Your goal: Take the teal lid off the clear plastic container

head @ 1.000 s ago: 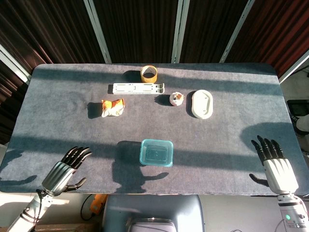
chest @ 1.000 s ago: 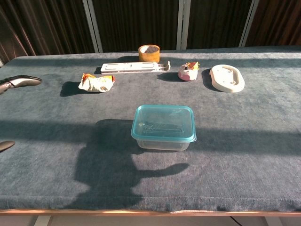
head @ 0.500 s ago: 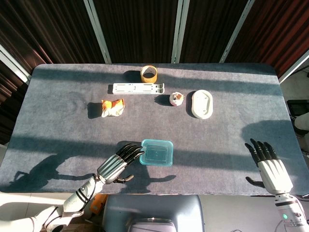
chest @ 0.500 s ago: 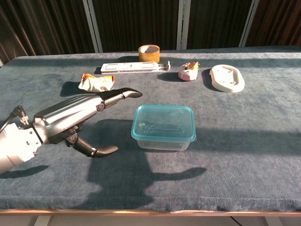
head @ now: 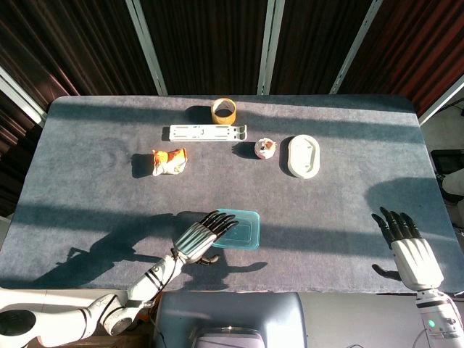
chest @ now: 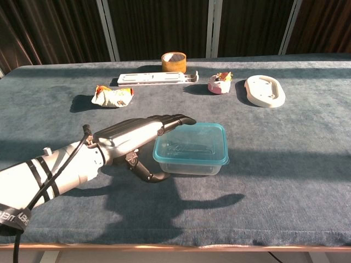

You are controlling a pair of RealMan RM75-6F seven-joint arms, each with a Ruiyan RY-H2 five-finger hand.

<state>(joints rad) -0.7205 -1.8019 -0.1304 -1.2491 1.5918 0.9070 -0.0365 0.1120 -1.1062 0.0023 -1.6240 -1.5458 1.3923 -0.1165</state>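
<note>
The clear plastic container [chest: 192, 163] with its teal lid [chest: 193, 141] sits near the table's front middle; from the head view the teal lid [head: 241, 230] is still on it. My left hand [chest: 141, 138] reaches in from the left, fingers stretched out over the lid's left edge and thumb curled low beside the container's front left wall; it holds nothing. From above, the left hand [head: 205, 238] overlaps the lid's left side. My right hand [head: 408, 250] hovers open at the table's front right corner, far from the container.
Across the back of the table [head: 87, 181] lie a crumpled snack wrapper [head: 168, 161], a white rail [head: 207, 133], a tape roll [head: 224, 110], a small cup [head: 265, 148] and a white oval piece [head: 304, 156].
My left hand has swept right from the table's front left corner to the container's left edge, fingers now over the lid. The right hand has barely shifted.
</note>
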